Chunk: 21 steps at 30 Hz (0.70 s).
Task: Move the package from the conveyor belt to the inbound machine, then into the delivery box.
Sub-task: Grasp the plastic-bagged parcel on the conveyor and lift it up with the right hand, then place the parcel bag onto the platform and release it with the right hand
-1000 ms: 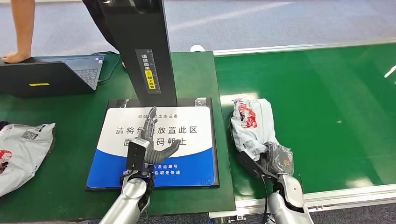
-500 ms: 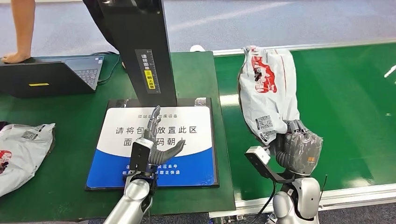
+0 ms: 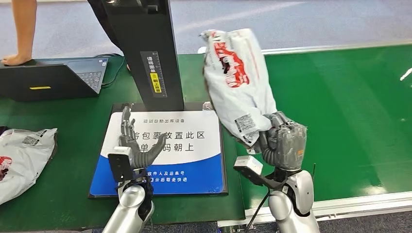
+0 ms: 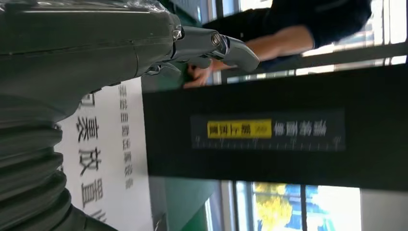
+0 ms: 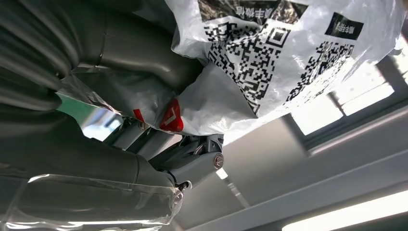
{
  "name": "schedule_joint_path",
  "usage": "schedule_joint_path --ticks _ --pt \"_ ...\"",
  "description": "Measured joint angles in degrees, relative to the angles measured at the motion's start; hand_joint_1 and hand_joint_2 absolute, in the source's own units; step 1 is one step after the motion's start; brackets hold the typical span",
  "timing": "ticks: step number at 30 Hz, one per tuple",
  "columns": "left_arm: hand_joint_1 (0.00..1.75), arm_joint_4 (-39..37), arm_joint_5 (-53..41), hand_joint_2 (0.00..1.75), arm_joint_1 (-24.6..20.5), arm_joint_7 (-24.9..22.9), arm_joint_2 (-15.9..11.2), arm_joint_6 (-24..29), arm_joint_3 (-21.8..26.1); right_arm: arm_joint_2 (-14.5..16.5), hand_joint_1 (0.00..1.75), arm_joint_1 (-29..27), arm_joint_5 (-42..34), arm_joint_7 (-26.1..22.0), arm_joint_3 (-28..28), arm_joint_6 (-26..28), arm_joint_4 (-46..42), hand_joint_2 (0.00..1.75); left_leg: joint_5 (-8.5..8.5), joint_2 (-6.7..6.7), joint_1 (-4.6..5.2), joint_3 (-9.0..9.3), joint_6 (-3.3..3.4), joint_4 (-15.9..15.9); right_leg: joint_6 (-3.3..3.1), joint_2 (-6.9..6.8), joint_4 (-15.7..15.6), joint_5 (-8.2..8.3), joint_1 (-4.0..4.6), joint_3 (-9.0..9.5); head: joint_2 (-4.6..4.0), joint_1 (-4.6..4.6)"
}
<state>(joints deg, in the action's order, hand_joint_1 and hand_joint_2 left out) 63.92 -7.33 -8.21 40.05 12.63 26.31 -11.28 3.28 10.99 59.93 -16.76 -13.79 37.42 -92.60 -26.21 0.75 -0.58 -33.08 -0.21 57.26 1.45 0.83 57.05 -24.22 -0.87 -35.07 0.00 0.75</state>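
Right hand (image 3: 284, 141) grips the package (image 3: 235, 82) by its lower end — the white poly mailer stands up from the fist, leaning toward 11 o'clock, off the conveyor belt (image 3: 350, 121). Judged light, soft, slippery; a fuller mid-bag grip would curb flopping. Left hand (image 3: 130, 145) is empty, fingers apart, above the inbound machine's plate (image 3: 204, 165) on the counter (image 3: 68, 160).

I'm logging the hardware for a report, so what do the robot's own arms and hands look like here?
Both arms are rounded silver tubes. The left hand is grey with darker slim fingers and a boxy dark wrist block. The right hand is grey under clear crinkled plastic wrap, with a white-tipped black bracket and thin black cable at its wrist.
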Motion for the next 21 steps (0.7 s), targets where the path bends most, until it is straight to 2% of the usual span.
schedule_joint_path --ticks 6,12,21 --pt "0.00 7.1 0.7 1.75 2.1 0.1 -0.4 3.7 4.5 -1.2 1.75 0.4 0.8 0.4 -6.7 -2.7 0.8 1.75 0.00 -0.01 -0.03 -0.01 0.00 0.0 0.00 -0.01 0.0 -0.01 0.01 0.00 0.00 0.00" --pt "0.00 12.9 0.6 1.75 3.9 0.1 -0.7 4.8 9.3 -1.4 1.75 0.7 0.6 0.2 -12.8 -5.9 2.5 1.75 0.01 -0.02 -0.03 0.00 -0.01 0.0 0.00 -0.01 0.0 -0.01 0.01 0.00 0.00 0.00" --pt "0.00 16.1 0.6 1.75 4.1 0.1 -1.0 7.8 11.9 -0.6 1.75 3.9 -4.4 -3.3 -20.9 -11.9 9.2 1.75 0.01 -0.01 -0.02 0.02 -0.01 0.0 0.00 -0.01 0.0 -0.01 0.01 0.02 0.00 -0.01"
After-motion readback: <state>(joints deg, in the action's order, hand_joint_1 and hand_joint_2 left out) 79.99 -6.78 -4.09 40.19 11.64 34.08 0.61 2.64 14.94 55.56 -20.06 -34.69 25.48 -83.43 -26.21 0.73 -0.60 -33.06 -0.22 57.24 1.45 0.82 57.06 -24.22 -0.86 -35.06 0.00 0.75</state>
